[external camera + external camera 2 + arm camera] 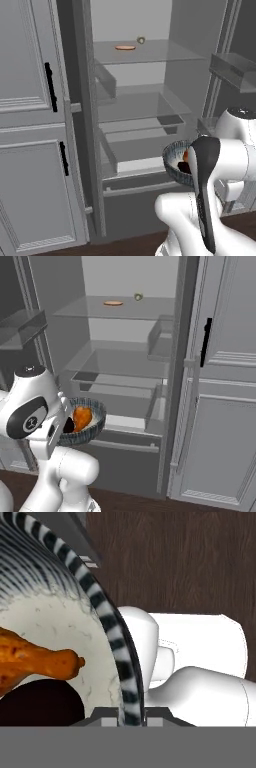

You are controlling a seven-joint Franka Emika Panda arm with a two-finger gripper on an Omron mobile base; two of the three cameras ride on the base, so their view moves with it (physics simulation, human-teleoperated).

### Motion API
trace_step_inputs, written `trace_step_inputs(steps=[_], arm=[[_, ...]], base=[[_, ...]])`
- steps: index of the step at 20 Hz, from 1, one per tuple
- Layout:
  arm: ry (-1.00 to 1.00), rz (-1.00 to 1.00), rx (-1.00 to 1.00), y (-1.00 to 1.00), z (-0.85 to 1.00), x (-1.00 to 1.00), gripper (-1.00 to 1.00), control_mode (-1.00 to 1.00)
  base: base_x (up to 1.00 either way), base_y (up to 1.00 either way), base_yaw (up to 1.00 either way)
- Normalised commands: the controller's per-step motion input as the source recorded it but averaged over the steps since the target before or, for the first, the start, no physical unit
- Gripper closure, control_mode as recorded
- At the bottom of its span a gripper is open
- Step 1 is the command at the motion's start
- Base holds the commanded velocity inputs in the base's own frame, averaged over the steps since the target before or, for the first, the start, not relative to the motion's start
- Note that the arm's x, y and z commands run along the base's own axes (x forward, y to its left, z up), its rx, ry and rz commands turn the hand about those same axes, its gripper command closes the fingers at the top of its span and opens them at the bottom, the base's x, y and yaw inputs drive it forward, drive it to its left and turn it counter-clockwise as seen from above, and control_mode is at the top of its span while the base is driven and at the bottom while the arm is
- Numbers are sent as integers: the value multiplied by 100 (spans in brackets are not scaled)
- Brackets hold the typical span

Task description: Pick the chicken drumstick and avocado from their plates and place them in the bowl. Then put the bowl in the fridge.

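Note:
The fridge (185, 60) (62, 291) stands open in front of me. My gripper (132, 717) is shut on the rim of the blue-and-white striped bowl (172, 155) (97, 417) (107, 619). The bowl hangs in the air in front of the fridge's lower shelves, beside my arm. Inside it lie the orange-brown chicken drumstick (186, 156) (81, 417) (35, 659) and, against it, the dark avocado (69, 427) (40, 704). The plates are out of view.
A flat orange item (125, 47) (113, 303) and a small round one (141, 40) (138, 296) lie on the top glass shelf. Door bins (235, 70) (22, 326) jut out on the open door. Panelled cabinets (30, 100) (230, 356) flank the fridge. Dark wooden floor (175, 562) lies below.

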Motion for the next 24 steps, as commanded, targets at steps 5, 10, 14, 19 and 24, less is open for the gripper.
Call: trace_step_inputs(steps=[5, 10, 14, 19, 24], arm=[[0, 0, 0, 0, 0, 0, 100, 100], [0, 0, 0, 0, 0, 0, 100, 100], [0, 0, 0, 0, 0, 0, 100, 100], [0, 0, 0, 0, 0, 0, 100, 100], [0, 0, 0, 0, 0, 0, 100, 100]], base=[[64, 0, 1], [23, -6, 4], [48, 0, 0], [32, -1, 1], [22, 0, 0]])
